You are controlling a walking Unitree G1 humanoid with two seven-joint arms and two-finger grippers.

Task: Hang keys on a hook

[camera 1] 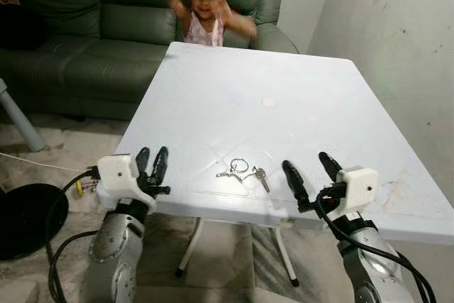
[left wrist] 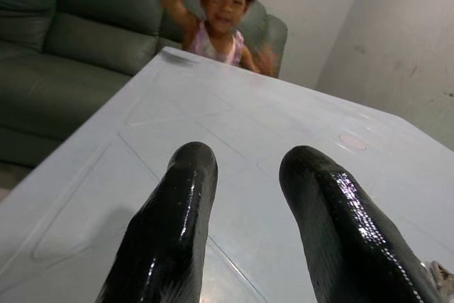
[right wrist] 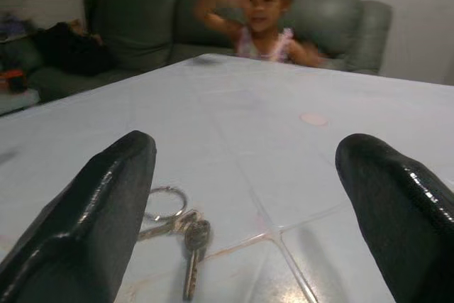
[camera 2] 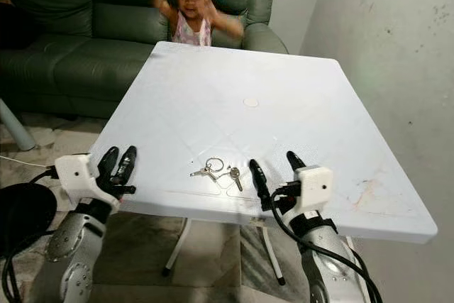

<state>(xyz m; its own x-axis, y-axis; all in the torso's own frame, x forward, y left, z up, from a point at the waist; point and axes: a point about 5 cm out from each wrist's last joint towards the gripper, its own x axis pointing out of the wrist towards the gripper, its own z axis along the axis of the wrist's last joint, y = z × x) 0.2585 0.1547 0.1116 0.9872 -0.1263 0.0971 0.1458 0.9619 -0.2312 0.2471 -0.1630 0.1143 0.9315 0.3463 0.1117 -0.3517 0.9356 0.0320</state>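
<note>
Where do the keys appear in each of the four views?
Left eye view: keys near the table's front edge, between both grippers.
Right eye view: same spot.
Left wrist view: a sliver at the frame corner.
Right wrist view: beside one finger.
Shared landmark: round table cap.

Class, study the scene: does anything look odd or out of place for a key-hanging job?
A person waves raised hands at the white table's far edge, facing the robot. The keys lie flat near the front edge, between both open end effectors. Reddish smudges stain the table's right side.

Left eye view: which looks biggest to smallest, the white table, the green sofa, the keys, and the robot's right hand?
1. white table
2. green sofa, though partly cut off
3. right hand, enlarged by nearness
4. keys
</note>
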